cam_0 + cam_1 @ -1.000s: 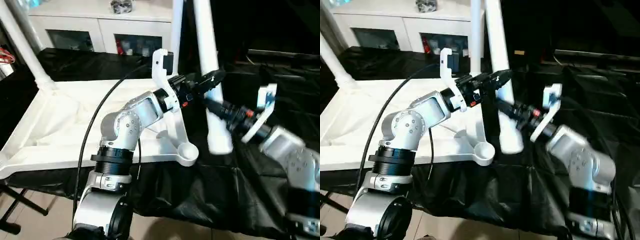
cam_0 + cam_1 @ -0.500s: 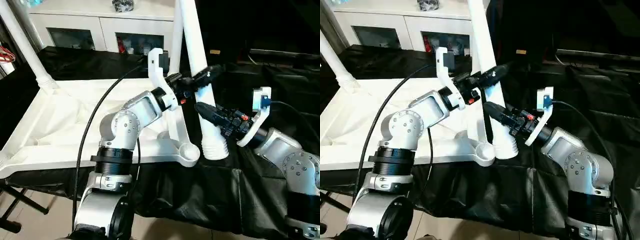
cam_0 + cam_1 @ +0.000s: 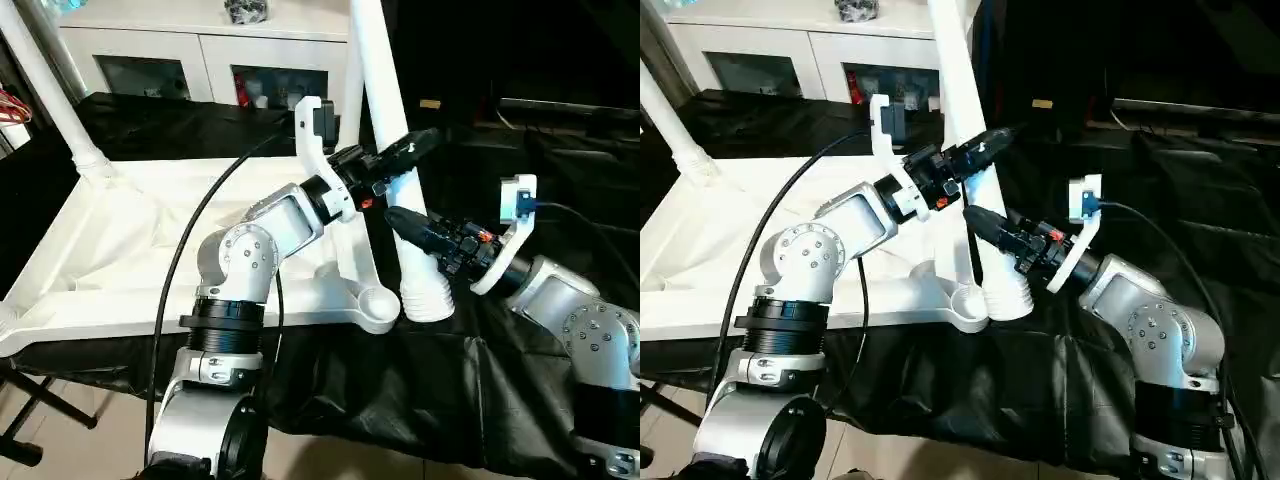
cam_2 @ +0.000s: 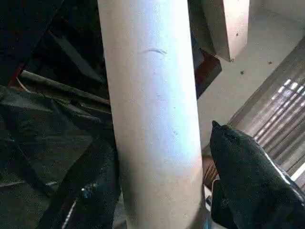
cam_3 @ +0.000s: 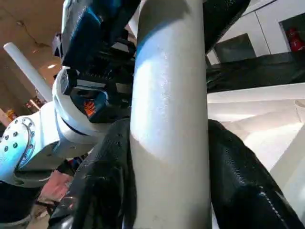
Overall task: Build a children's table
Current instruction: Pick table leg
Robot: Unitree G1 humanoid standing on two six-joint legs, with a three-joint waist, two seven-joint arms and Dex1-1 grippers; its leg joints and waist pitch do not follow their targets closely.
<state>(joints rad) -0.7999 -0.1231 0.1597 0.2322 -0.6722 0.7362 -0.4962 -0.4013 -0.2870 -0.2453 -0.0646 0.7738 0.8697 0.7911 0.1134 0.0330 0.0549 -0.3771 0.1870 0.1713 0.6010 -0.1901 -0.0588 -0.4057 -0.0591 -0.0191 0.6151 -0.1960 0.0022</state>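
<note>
Far left, one leg already stands in its corner of the upturned top, which lies on the black cloth; another rises at the far corner. The near socket is empty, and that is the one I am working toward.

My left gripper reaches across the top and brackets the loose leg partway up; in its wrist view one finger stands a little off the plastic, so I cannot call that a firm hold. My right gripper is clamped on the same leg lower down, fingers pressed to both sides in its wrist view.

The leg's ribbed foot sits just beside the socket, not in it, and the leg leans slightly. To do this well, I would settle the left grip first, keep the right one tight, lift the foot over the rim, bring the leg plumb above the socket, then press straight down. Pushing while tilted would likely jam it or slide the top.
</note>
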